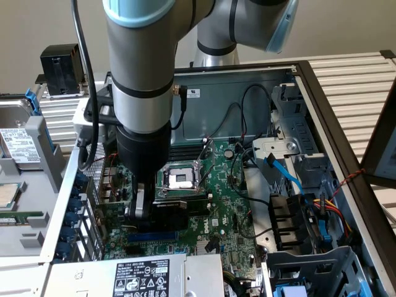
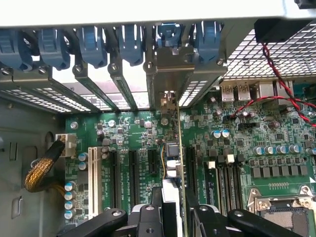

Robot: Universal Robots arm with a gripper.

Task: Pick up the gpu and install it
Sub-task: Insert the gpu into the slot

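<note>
Presently listed: gpu [image 1: 180, 208], a low black-shrouded card held on edge over the motherboard [image 1: 226, 204] inside the open computer case [image 1: 309, 80].

Location: just near of the CPU socket [image 1: 179, 178], toward the exterior view's left, close to the row of blue slot latches [image 2: 94, 44] on the case's rear wall.

End effector [image 1: 142, 207]: narrowed onto the gpu, one finger against each face of the card.

Silver bracket [image 2: 170, 81]: lies against the rear wall, in an opening between perforated slot covers [image 2: 74, 96].

Step in hand, as judged: pick-up complete, installation at the seating stage. Whether the card's edge is fully home in its slot cannot be told.

Requirement, as judged: a straight press toward the board, with the card upright and parallel to its slot and the bracket flat to the rear wall.

Clearances:
- Bare black expansion slots [image 2: 132, 168] run beside the card.
- Red-and-black wires [image 2: 276, 64] are well apart on the socket side.
- Yellow braided cable [image 2: 42, 170] is well apart on the other side.
- Power supply [image 1: 142, 278] sits near, just beyond the end effector.
- The bracket end, at the wall and latches, is the tightest edge.
- There is open room above the card.
</note>
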